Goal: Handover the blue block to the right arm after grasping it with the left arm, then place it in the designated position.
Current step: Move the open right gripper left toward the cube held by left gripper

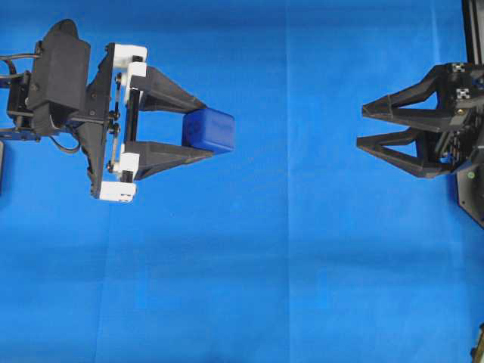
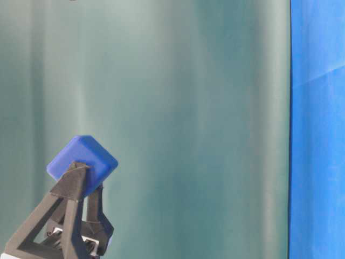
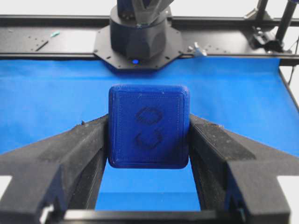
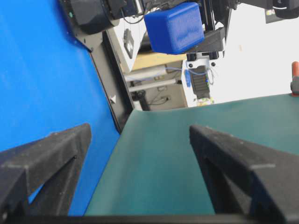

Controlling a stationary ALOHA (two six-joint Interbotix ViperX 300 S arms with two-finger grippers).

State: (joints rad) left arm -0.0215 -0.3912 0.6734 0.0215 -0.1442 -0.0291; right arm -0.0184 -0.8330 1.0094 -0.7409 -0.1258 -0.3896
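Blue block (image 1: 209, 130) held clear above blue surface (image 1: 249, 287), pinched between fingertips (image 3: 88, 140) of left claw (image 1: 198, 128). Judged light, rigid, plastic-like; layered, faintly ridged faces seen, so moderate grip expected, rounded edges may slip. Two side faces taken by left fingers; free faces and outward end protruding past tips judged best hold for handover. Two small oval marks seen on one face; no readable writing or brand. Right claw (image 1: 360, 127) spread wide, empty, well apart, pointed toward block.
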